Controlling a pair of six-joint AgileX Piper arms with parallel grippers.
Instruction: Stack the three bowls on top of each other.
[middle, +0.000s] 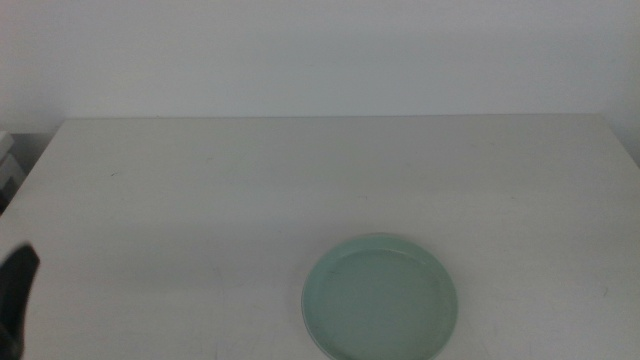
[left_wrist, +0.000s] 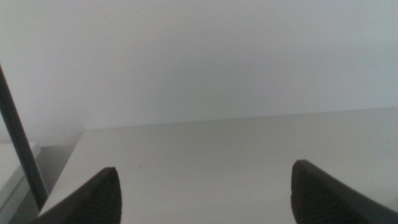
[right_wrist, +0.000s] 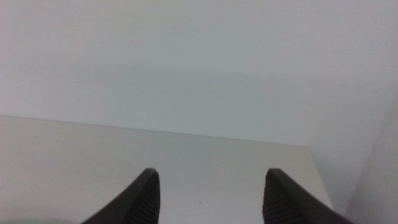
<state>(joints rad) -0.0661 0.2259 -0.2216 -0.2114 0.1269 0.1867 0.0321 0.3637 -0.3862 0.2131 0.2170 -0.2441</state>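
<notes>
Mint bowl (middle: 380, 298) alone on table (middle: 200, 180); left hand (middle: 15, 290) well apart.

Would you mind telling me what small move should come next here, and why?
Probably swing the right gripper toward the green bowl. It is the only bowl in view, near the table's front edge, and both grippers are open and empty; the left gripper is moving at the left.
</notes>
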